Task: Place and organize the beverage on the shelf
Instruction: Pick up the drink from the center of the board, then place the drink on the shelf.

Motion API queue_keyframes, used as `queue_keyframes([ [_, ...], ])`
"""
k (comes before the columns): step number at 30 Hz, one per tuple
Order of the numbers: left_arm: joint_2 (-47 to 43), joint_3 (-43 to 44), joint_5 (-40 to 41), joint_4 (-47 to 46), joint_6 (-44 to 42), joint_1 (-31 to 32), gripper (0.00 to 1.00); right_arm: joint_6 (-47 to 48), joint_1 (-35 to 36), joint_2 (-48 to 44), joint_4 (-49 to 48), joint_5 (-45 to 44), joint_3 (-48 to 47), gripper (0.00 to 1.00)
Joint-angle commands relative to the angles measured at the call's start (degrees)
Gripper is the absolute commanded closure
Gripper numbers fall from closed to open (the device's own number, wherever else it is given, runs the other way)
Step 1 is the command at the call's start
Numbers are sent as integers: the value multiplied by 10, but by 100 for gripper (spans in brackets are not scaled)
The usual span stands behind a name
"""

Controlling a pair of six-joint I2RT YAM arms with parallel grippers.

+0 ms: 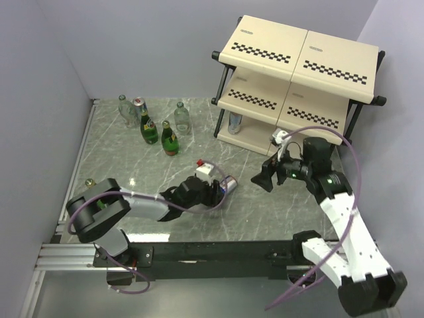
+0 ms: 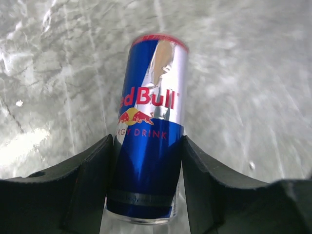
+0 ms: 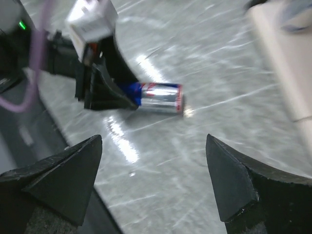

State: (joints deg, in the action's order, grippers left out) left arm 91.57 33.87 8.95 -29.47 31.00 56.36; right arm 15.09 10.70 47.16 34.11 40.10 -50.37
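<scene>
A slim silver-and-blue can (image 2: 151,122) lies on its side low over the marble table, and my left gripper (image 2: 147,141) is shut on its lower half, one finger on each side. The top view shows this can (image 1: 229,183) mid-table, in front of the shelf (image 1: 298,50). My right gripper (image 1: 265,179) hangs open and empty just right of it, pointing at the can (image 3: 158,97) from a short distance. A second can (image 1: 234,122) stands on the shelf's bottom board. Two green bottles (image 1: 169,139), two clear bottles (image 1: 182,118) and another can (image 1: 138,106) stand at the back left.
A further green bottle (image 1: 89,182) stands near the table's left edge, partly hidden behind my left arm. The shelf's bottom board (image 3: 282,58) lies beyond my right gripper (image 3: 154,146). Walls close the table at the back and left.
</scene>
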Motion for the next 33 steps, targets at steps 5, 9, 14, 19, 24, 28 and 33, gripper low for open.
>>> queue_keyframes([
  [5,-83,-109,-72,-361,-91,1,100,-15,-2,84,-45,145,4,4],
  [9,-91,-123,-77,-408,-109,1,100,-116,-2,90,-159,160,51,3],
  [14,-113,-135,-76,-449,-131,1,100,-320,-2,89,-336,114,119,2],
  [19,-129,-130,-85,-463,-136,2,100,-414,-2,115,-372,76,111,0],
  [24,-128,-118,-101,-470,-133,2,100,-501,-2,153,-431,108,116,0],
  [28,-124,-109,-102,-472,-129,2,100,-531,6,175,-451,111,116,2],
  [33,-112,-96,-105,-473,-130,2,100,-540,26,198,-449,124,106,13],
])
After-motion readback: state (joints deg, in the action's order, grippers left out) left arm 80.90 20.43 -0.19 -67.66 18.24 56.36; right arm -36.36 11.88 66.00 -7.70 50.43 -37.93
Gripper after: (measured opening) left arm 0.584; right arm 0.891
